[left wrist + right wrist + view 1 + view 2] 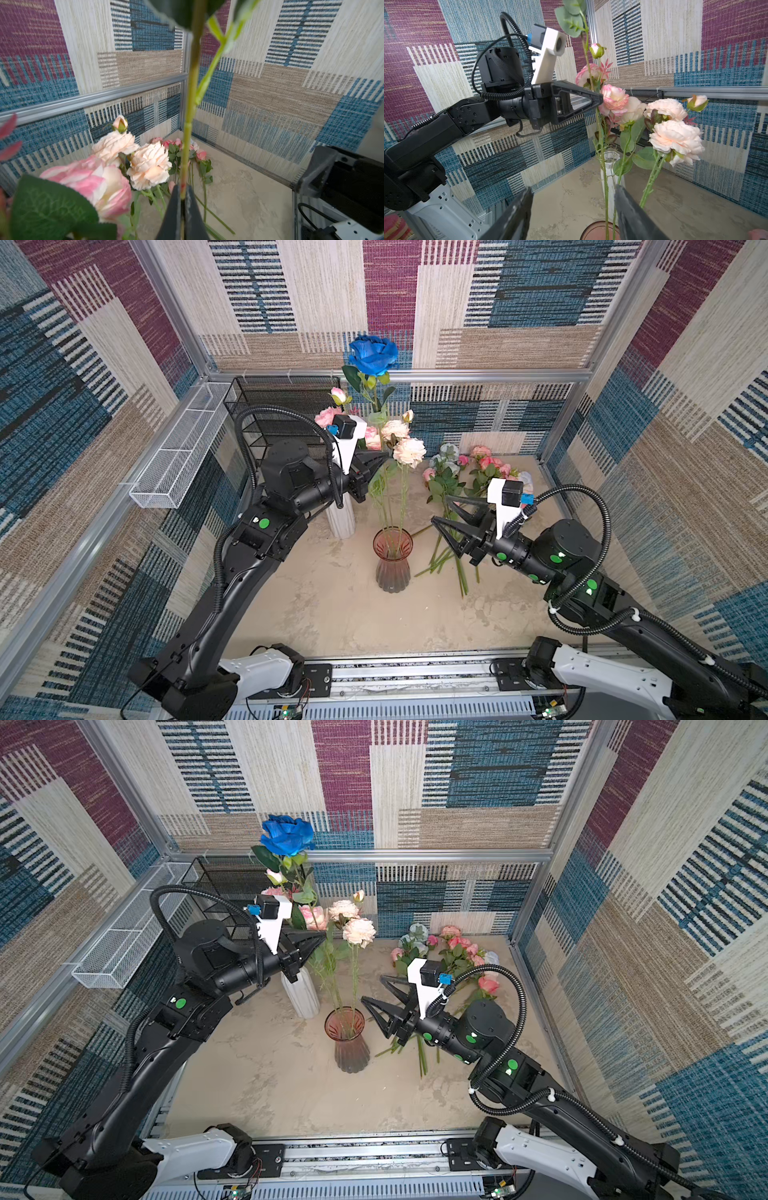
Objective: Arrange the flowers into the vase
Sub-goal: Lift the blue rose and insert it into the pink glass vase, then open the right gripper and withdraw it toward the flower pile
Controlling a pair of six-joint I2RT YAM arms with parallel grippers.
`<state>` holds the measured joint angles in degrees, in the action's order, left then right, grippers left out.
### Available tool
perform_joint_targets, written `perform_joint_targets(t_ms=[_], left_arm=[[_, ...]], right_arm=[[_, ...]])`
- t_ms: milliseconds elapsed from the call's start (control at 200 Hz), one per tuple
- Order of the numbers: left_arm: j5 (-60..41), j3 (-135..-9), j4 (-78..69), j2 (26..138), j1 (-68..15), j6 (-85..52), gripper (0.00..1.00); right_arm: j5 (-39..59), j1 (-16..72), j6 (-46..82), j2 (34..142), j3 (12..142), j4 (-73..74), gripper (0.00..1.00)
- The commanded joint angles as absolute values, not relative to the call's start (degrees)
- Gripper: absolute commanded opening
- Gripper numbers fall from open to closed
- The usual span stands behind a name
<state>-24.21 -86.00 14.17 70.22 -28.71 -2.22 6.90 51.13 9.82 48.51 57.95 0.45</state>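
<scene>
Left wrist view showed my left claw [182, 190] shut on the rose stem [192, 93], right claw [439, 508] open, empty; best lowered straight into the vase [392, 564], I judged.

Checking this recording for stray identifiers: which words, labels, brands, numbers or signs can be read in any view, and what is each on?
Nothing legible anywhere.
One small white mark beside the green dot on the left arm: too small to read.
</scene>
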Motion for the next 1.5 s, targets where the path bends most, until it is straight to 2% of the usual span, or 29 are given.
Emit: perform_joint_targets(t_ms=[0, 150, 190, 295, 476, 721, 941, 1087, 1277, 1382, 1492], left_arm=[[-23.3, -83.3, 11.8, 70.0, -29.0, -1.8, 0.0], [-21.1, -78.7, 10.9, 68.6, -30.5, -3.6, 0.02], [-20.5, -77.9, 10.9, 68.3, -30.9, -4.0, 0.09], [-18.9, -76.2, 11.3, 67.5, -31.8, -5.0, 0.38], [-17.4, -76.0, 11.3, 65.5, -32.3, -6.4, 0.6], [-16.8, -77.3, 8.8, 61.3, -32.4, -9.7, 0.69], [-14.8, -71.1, 4.0, 54.6, -32.4, -14.5, 0.9], [-13.0, -64.7, 3.9, 49.8, -32.3, -16.9, 1.0], [-8.8, -55.8, 6.3, 43.8, -32.4, -18.8, 0.99], [-7.6, -51.2, 7.0, 41.4, -32.3, -20.3, 1.0], [-7.6, -47.1, 6.9, 39.5, -32.3, -22.5, 1.0]], right_arm=[[5.9, 51.2, 9.3, 48.2, 57.6, 0.8, 0.65], [5.5, 51.2, 9.3, 48.2, 57.0, 1.1, 0.65], [5.4, 51.2, 9.5, 48.2, 56.7, 1.4, 0.65], [5.1, 51.2, 9.7, 48.2, 56.1, 1.6, 0.67], [4.0, 51.2, 9.8, 47.8, 55.7, 1.4, 0.71], [1.6, 51.1, 10.7, 47.0, 54.1, 0.5, 0.72], [-2.5, 51.0, 13.8, 48.0, 50.2, -1.6, 0.7], [-3.1, 48.2, 16.0, 49.7, 46.3, -2.3, 0.66], [4.2, 34.9, 21.0, 54.0, 39.6, -0.6, 0.57], [5.3, 29.1, 22.9, 60.2, 38.9, -0.8, 0.51], [6.4, 24.1, 23.9, 67.9, 40.0, -0.6, 0.49]])
